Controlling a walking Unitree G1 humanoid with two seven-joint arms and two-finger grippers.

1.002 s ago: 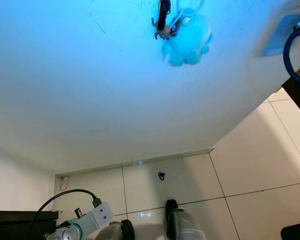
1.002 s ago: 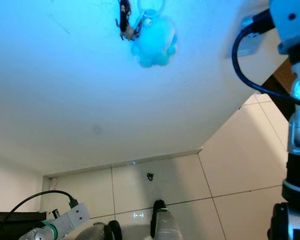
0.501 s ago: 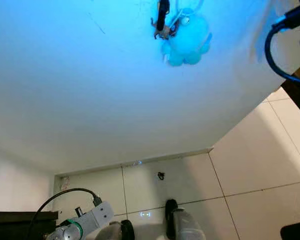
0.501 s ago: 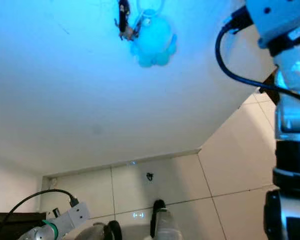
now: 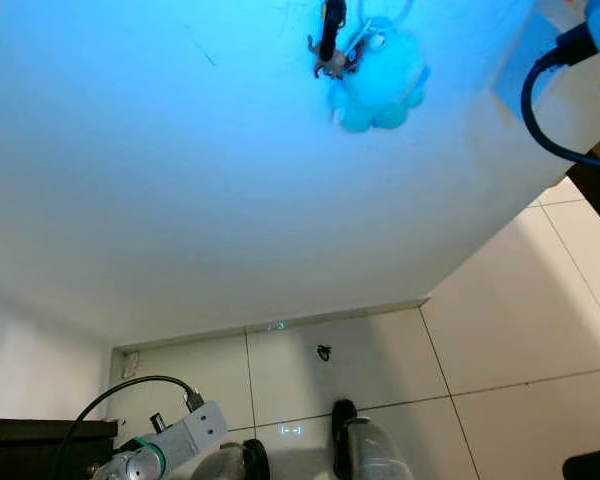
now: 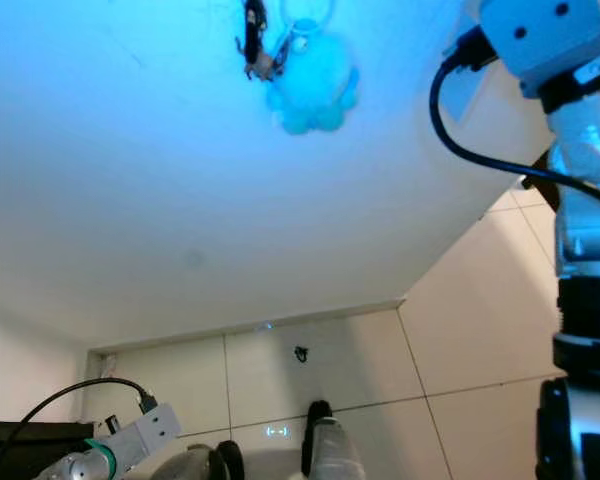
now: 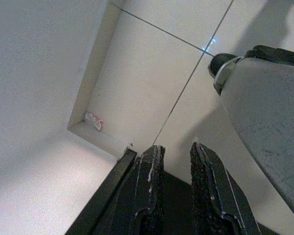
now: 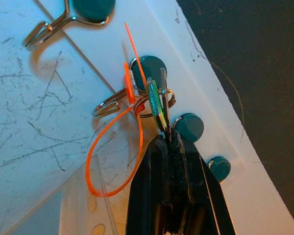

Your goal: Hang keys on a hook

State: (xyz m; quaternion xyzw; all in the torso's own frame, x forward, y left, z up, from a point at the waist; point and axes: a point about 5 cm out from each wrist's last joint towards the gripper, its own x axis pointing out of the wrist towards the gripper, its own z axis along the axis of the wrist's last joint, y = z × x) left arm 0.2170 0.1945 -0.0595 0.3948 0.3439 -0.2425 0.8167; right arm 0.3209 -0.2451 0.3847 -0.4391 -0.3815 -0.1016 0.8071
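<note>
Hanging low at the bottom left of your head views, your left gripper [image 7: 176, 188] idles over the pale tiled floor [image 5: 520, 300], its two black fingers [image 7: 149, 191] parallel with a narrow gap between them and nothing held. Beside it in the wrist view you see the robot's own grey foot [image 7: 264, 112] and the corner where the white baseboard [image 7: 95, 73] meets the tiles.

Your right arm [image 6: 580, 180] is raised at the right edge of the head views, silver wrist housing up in the top right corner with a black cable [image 6: 480, 150] looping below it. Compared with a second ago, that arm has come further into the right eye view and sits nearer the middle, while the scene itself has barely shifted.

Looking along your right gripper [image 8: 169, 142], the fingers are pressed together on the thin metal key with a green-yellow edge [image 8: 156, 105], held right at the fingertips. The key's ring sits on or against the second silver wire hook on a teal round base [image 8: 149, 68] of the white hook board [image 8: 49, 98]; you cannot tell whether it is fully threaded. An orange plastic loop tag [image 8: 115, 156] hangs from the same ring.

Farther off, top centre of the head views, a fluffy light-blue plush keychain with dark keys [image 5: 380, 70] hangs on the white wall [image 5: 180, 200].
</note>
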